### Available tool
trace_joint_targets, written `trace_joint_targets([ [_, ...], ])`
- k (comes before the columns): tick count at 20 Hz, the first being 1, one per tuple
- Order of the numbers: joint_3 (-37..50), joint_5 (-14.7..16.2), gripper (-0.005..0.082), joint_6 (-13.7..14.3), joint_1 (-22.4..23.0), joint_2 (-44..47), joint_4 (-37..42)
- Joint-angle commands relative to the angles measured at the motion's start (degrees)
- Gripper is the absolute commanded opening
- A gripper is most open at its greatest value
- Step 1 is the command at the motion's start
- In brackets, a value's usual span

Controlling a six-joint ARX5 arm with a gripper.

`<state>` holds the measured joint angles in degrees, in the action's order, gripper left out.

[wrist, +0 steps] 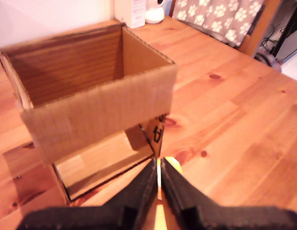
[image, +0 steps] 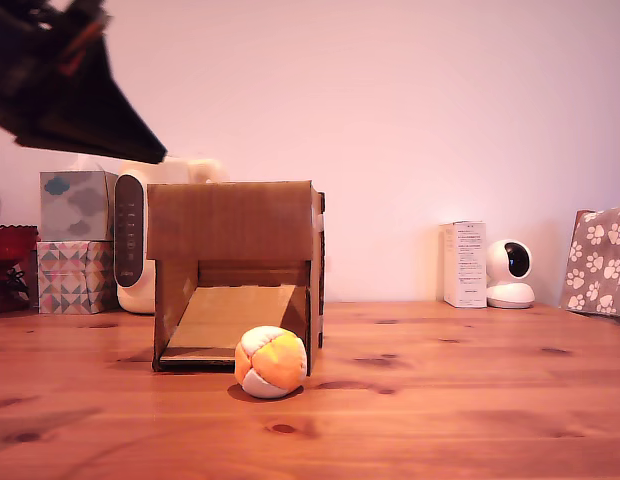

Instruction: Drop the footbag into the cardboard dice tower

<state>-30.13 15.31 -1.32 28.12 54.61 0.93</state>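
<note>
The footbag (image: 271,361), a small stitched ball of orange, white and yellow panels, lies on the wooden table (image: 470,400) just in front of the cardboard dice tower (image: 235,225), at the corner of its front opening on the exterior view's right. The tower stands upright, its top open in the wrist view, and a sloped cardboard ramp (image: 235,315) shows through the front opening. Dark marks run down its edge on the exterior view's right.

The gripper (wrist: 159,179) is raised above the table, high at the exterior view's left, clear of the tower and the ball. In the wrist view its black fingers (wrist: 141,189) are pressed nearly together with only a thin slit between them, holding nothing; a sliver of the footbag shows beyond them.

Behind the tower stand two stacked patterned tissue boxes (image: 77,240) and a white appliance (image: 140,240). Farther toward the exterior view's right are a small white carton (image: 464,264), a round white camera (image: 510,274) and a paw-print fabric (image: 600,260).
</note>
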Motion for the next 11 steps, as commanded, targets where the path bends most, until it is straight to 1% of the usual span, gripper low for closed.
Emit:
trace_joint_targets([
  [1, 2.80, 0.28, -0.0020, -0.39, 0.17, -2.47, 0.42],
  [3, 4.94, 0.26, -0.0020, -1.81, 0.17, -5.62, 0.37],
  [5, 6.75, 0.20, -0.0020, -2.54, 0.15, -8.98, -0.63],
  [8, 7.32, -0.57, -0.0020, -2.75, 0.11, -13.66, -4.85],
  [11, 7.32, -0.83, -0.0020, -2.80, 0.11, -17.33, -5.66],
])
